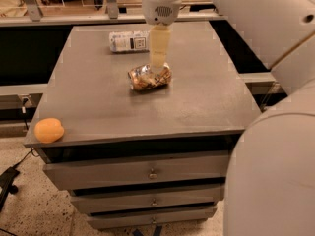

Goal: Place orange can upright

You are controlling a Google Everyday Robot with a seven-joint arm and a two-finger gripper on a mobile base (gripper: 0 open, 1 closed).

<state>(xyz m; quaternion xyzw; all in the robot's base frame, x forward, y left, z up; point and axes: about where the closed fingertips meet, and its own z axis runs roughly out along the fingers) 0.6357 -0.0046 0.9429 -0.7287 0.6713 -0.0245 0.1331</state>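
I see the small shiny copper-orange metal can (150, 77) lying on its side mid-top of the grey drawer cabinet (98, 97), with the pale yellow gripper (158, 62) at its 12 o'clock edge (how wide it stands I cannot tell), a clear plastic bottle (129, 41) at 11 o'clock and a round orange fruit (48, 130) at 8 o'clock.

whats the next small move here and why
Probably lower the pincer straight down over the orange can to get a grip on it. The can lies on its side near the middle of the cabinet top, not upright. The pincer hangs at the can's upper edge, pointing down, apparently not yet around it.
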